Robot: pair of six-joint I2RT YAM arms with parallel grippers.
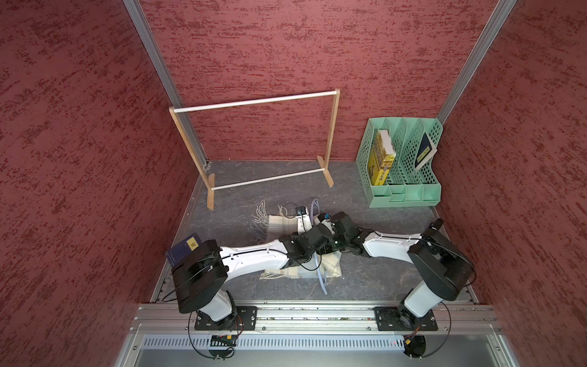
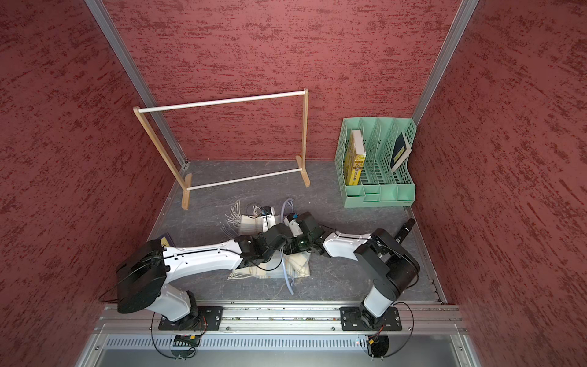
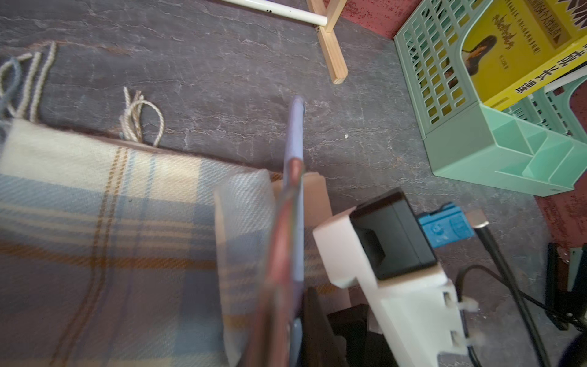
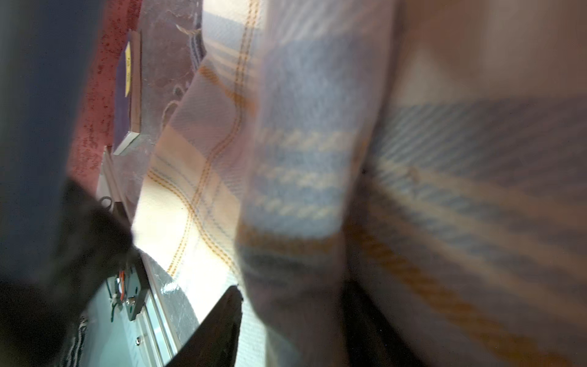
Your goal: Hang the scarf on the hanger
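Note:
The plaid scarf (image 1: 283,224) lies crumpled on the grey table under both wrists, with a second heap (image 1: 330,268) nearer the front and a fringed end (image 1: 259,214) towards the rack. The thin pale-blue hanger (image 1: 314,203) runs through the scarf; its other end (image 2: 289,284) sticks out at the front. In the left wrist view my left gripper (image 3: 292,241) is shut on the hanger (image 3: 295,136), seen edge-on beside the scarf (image 3: 95,206). My right gripper (image 4: 297,289) is open, with a fold of scarf (image 4: 298,178) between its dark fingers (image 4: 222,324).
A wooden rack with white rods (image 1: 254,102) stands at the back. A mint-green file organizer (image 1: 401,193) holding books sits at the back right. A dark blue book (image 1: 182,249) lies flat at the left wall. A metal rail (image 1: 317,313) borders the front.

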